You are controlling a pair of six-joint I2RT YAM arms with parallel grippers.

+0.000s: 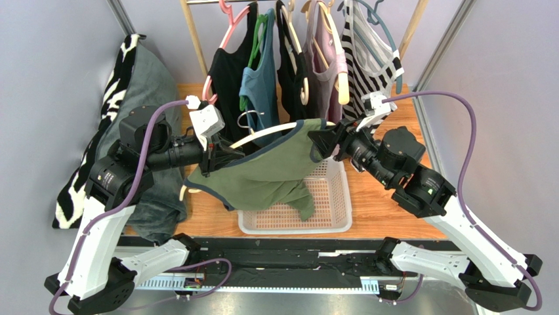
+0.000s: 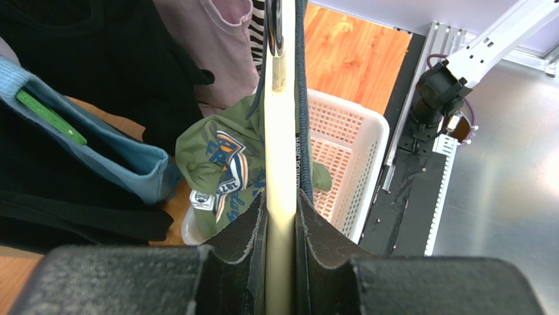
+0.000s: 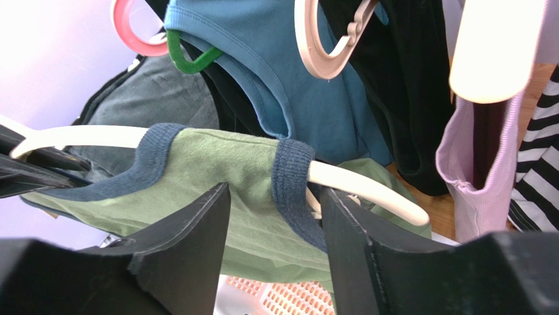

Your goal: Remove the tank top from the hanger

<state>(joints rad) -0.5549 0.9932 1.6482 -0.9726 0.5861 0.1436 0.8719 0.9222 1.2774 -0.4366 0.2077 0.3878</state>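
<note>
The olive-green tank top (image 1: 269, 174) with navy trim hangs from a cream hanger (image 1: 262, 134) held above the basket. One navy strap (image 3: 292, 177) is looped over the hanger arm (image 3: 367, 190). My left gripper (image 2: 281, 216) is shut on the hanger bar (image 2: 281, 131) near the hook. My right gripper (image 3: 275, 216) is at the hanger's right end (image 1: 321, 141). Its jaws stand apart, one on each side of the strap and the green cloth (image 3: 223, 164). The shirt's lower part (image 2: 216, 157) sags into the basket.
A white mesh basket (image 1: 341, 210) sits on the wooden table below the shirt. Behind hangs a rail of clothes: black (image 1: 229, 72), blue (image 1: 259, 85), lilac (image 1: 325, 72) and striped (image 1: 371, 59) tops. A dark pile of clothes (image 1: 141, 85) lies at the left.
</note>
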